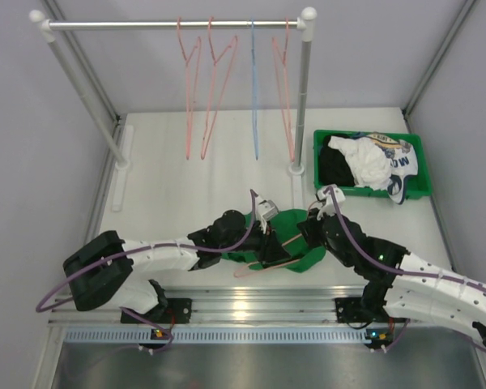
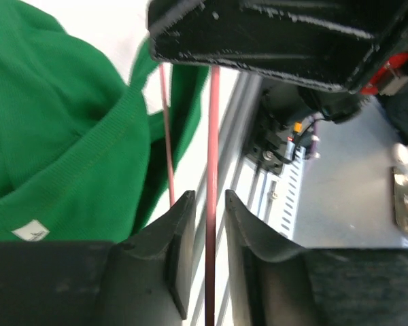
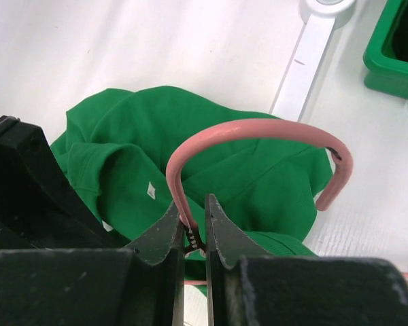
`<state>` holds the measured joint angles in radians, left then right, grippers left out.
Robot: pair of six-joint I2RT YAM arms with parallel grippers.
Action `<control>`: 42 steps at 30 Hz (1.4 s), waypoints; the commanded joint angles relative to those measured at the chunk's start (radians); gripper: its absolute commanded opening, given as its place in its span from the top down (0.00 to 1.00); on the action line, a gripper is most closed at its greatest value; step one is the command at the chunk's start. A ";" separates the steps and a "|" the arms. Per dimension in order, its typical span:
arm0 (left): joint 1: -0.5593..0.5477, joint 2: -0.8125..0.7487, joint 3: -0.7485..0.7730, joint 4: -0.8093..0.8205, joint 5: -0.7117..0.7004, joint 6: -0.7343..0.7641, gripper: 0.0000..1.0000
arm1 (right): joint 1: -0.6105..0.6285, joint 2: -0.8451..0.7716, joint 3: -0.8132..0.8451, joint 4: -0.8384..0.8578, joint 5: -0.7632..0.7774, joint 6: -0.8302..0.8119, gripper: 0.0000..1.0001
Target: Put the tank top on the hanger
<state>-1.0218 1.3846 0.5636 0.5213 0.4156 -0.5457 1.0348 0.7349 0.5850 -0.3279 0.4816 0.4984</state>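
Note:
The green tank top (image 1: 294,220) lies crumpled on the white table between my two grippers, with the pink hanger (image 1: 263,265) across its near side. In the left wrist view my left gripper (image 2: 209,197) stands slightly open. A straight run of the hanger (image 2: 213,136) passes between its fingertips with a gap on each side, and the tank top (image 2: 54,136) is to the left. My right gripper (image 3: 194,204) is shut on the hanger's twisted neck, just below the curved hook (image 3: 258,128), which arches over the tank top (image 3: 258,176).
A white clothes rack (image 1: 174,24) stands at the back with three pink hangers and a blue hanger (image 1: 253,97). A green bin (image 1: 373,192) at the right holds white and black garments. The rack's foot (image 3: 306,61) lies just beyond the tank top.

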 commanded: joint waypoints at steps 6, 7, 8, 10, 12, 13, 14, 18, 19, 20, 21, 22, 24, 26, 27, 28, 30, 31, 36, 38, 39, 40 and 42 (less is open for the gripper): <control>-0.011 -0.126 -0.018 -0.032 -0.247 0.000 0.56 | 0.028 -0.008 -0.004 0.062 0.069 -0.015 1.00; -0.009 -0.142 -0.031 -0.041 -0.295 -0.003 0.55 | 0.028 -0.006 -0.004 0.061 0.069 -0.017 1.00; -0.009 -0.159 -0.036 -0.055 -0.325 -0.007 0.55 | 0.030 0.000 -0.004 0.064 0.069 -0.020 1.00; -0.009 -0.209 -0.051 -0.119 -0.391 -0.022 0.54 | 0.034 0.003 -0.004 0.069 0.069 -0.024 1.00; -0.009 -0.266 -0.063 -0.180 -0.475 -0.029 0.53 | 0.041 0.008 -0.002 0.070 0.065 -0.032 1.00; -0.009 -0.283 -0.071 -0.204 -0.495 -0.042 0.52 | 0.039 0.011 -0.002 0.069 0.066 -0.034 1.00; -0.009 -0.298 -0.071 -0.234 -0.535 -0.049 0.52 | 0.042 0.014 -0.001 0.067 0.066 -0.035 1.00; -0.009 -0.349 -0.065 -0.407 -0.619 -0.097 0.53 | 0.048 0.015 0.001 0.061 0.061 -0.035 1.00; -0.008 -0.358 -0.061 -0.494 -0.633 -0.126 0.52 | 0.050 0.015 0.001 0.059 0.060 -0.037 1.00; -0.009 -0.364 -0.062 -0.516 -0.644 -0.138 0.52 | 0.051 0.014 0.001 0.058 0.058 -0.037 1.00; -0.009 -0.381 -0.064 -0.550 -0.646 -0.145 0.52 | 0.054 0.012 0.001 0.056 0.061 -0.038 1.00; -0.009 -0.384 -0.061 -0.581 -0.641 -0.161 0.52 | 0.054 0.014 -0.001 0.053 0.064 -0.037 1.00; -0.009 -0.392 -0.056 -0.630 -0.641 -0.187 0.52 | 0.057 0.011 -0.001 0.047 0.072 -0.035 1.00; -0.009 -0.394 -0.051 -0.679 -0.638 -0.214 0.53 | 0.059 0.008 0.001 0.043 0.077 -0.031 1.00; -0.009 -0.397 -0.050 -0.691 -0.637 -0.223 0.52 | 0.059 0.004 0.001 0.041 0.080 -0.027 1.00; -0.009 -0.400 -0.054 -0.699 -0.627 -0.230 0.52 | 0.059 0.000 0.001 0.038 0.081 -0.026 1.00; -0.011 -0.397 -0.056 -0.714 -0.623 -0.235 0.51 | 0.059 -0.003 0.001 0.030 0.087 -0.023 1.00; -0.011 -0.394 -0.054 -0.722 -0.611 -0.238 0.51 | 0.060 -0.006 0.001 0.027 0.091 -0.020 1.00; -0.011 -0.363 -0.054 -0.704 -0.610 -0.238 0.49 | 0.061 -0.015 0.001 0.016 0.101 -0.009 1.00; -0.011 -0.348 -0.054 -0.684 -0.620 -0.235 0.50 | 0.062 -0.020 -0.001 0.009 0.106 -0.001 1.00; -0.011 -0.340 -0.051 -0.678 -0.623 -0.235 0.50 | 0.062 -0.022 -0.001 0.006 0.110 0.000 1.00; -0.011 -0.335 -0.053 -0.661 -0.626 -0.237 0.51 | 0.061 -0.020 0.001 0.001 0.114 0.005 1.00; -0.011 -0.315 -0.054 -0.641 -0.632 -0.237 0.52 | 0.062 -0.025 0.004 -0.005 0.118 0.009 1.00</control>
<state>-1.0294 1.0508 0.5018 -0.1787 -0.1989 -0.7727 1.0782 0.7288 0.5804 -0.3424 0.5598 0.4931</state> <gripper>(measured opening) 0.486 0.091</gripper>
